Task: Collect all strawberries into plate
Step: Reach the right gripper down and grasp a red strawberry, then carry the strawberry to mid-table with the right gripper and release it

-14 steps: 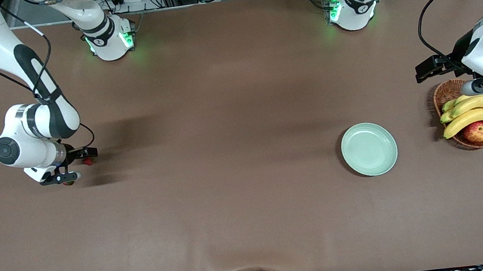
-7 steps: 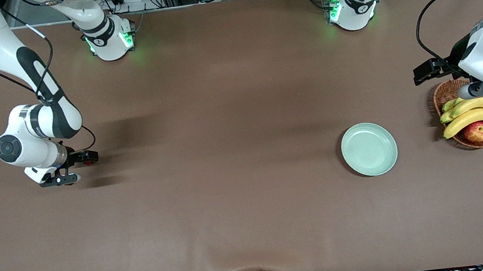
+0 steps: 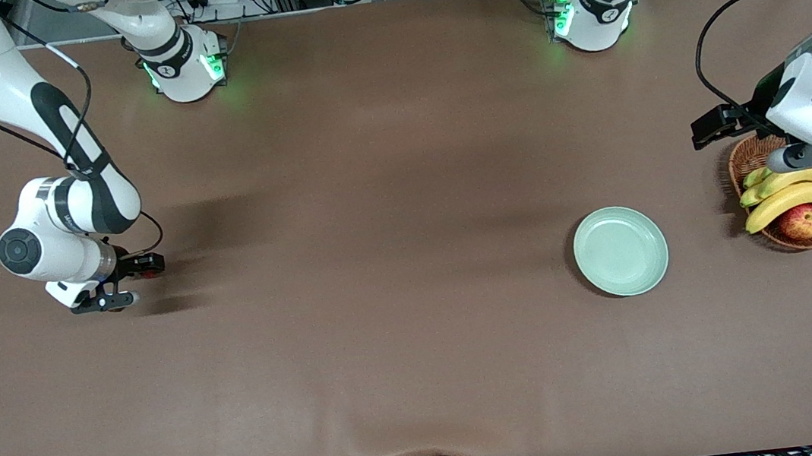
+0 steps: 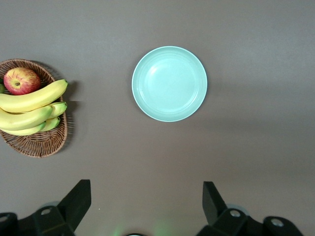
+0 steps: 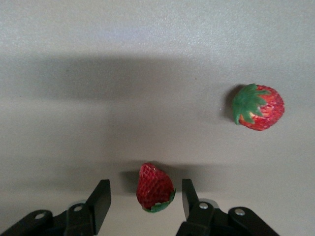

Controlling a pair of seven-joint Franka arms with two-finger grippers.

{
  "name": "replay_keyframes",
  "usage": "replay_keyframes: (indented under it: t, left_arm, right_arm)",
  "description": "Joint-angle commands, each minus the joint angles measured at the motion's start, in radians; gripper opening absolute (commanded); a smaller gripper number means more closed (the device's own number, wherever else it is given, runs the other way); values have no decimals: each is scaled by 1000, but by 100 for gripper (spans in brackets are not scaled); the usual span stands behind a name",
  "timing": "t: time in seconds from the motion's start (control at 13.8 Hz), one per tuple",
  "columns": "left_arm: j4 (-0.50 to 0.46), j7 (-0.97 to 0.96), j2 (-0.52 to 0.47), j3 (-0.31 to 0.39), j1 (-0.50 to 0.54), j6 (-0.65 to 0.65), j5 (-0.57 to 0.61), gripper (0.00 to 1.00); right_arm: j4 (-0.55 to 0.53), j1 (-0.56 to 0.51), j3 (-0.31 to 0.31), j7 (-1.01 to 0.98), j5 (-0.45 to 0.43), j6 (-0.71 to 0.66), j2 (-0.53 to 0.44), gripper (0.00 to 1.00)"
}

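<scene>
Right end effector point(image 5: 145, 201) low over desk point(image 3: 371, 186) at right arm's end, middle-left of front frame; fingers apart, flanking one strawberry point(image 5: 155, 188), gaps on both sides, no contact seen. Second strawberry point(image 5: 258, 107) lies apart from it on desk, right of right wrist frame. Plate point(image 3: 620, 250) right of centre in front frame, bare. Left end effector point(image 4: 146, 209) high over bare desk beside basket point(image 3: 749, 157) at left arm's end, fingers wide open, holding nothing. Basket holds bananas point(image 3: 792, 190) and apple point(image 3: 802, 221), beside plate.

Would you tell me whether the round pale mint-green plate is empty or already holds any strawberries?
Empty. The round pale mint-green plate shows only bare glossy surface in the left wrist and front views, with no berry on it.
</scene>
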Motion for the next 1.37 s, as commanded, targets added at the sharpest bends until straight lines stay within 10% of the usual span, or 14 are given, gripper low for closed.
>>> replay_keyframes:
  t: [0.0,0.29,0.72,1.3]
  left_arm:
    - [1,-31,-2,-6,-8,10,2,100]
    - [1,-30,-3,-19,-14,64,26,100]
    - [0,-31,17,-19,-4,133,22,100]
    - [-2,-42,44,-20,-8,136,11,100]
  right_arm:
    - [-12,-19,12,-9,-9,14,-2,43]
    - [-12,-21,12,-9,-6,10,-2,0]
    - [90,44,21,-12,-6,-151,-21,0]
    - [337,67,288,-93,110,-234,-18,0]
